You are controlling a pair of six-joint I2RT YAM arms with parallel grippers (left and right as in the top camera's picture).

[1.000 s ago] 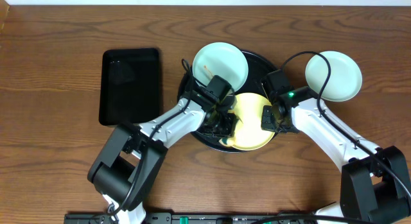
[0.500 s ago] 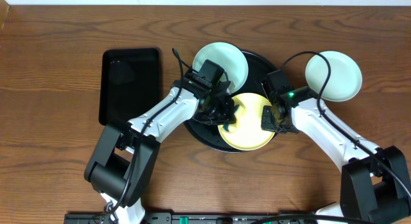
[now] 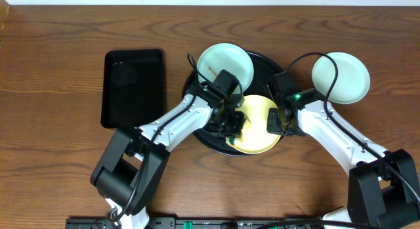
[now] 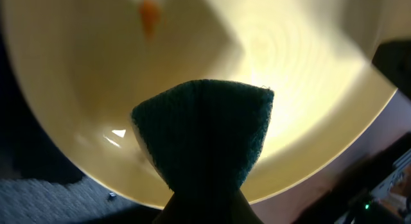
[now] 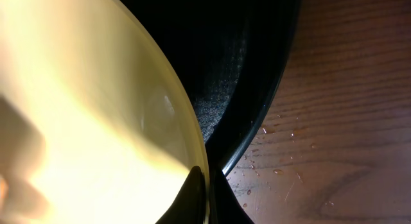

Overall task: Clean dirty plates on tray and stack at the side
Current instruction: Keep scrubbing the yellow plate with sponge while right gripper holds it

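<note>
Wiping the yellow plate is the step in hand, I judge. It sits in the front half of the round tray, its right rim pinched between the closed fingers of the right tool. The left tool is clamped on a dark green sponge pressed to the plate's inside. An orange speck lies beyond the sponge, so the stroke should sweep that way, lightly, lest the plate slip from the pinch. A blue plate lies just behind the left tool on the same tray, so strokes should stop short of it. To the right, a second blue plate rests on the table with bare wood around it. Droplets dot the wood near the tray's rim.
</note>
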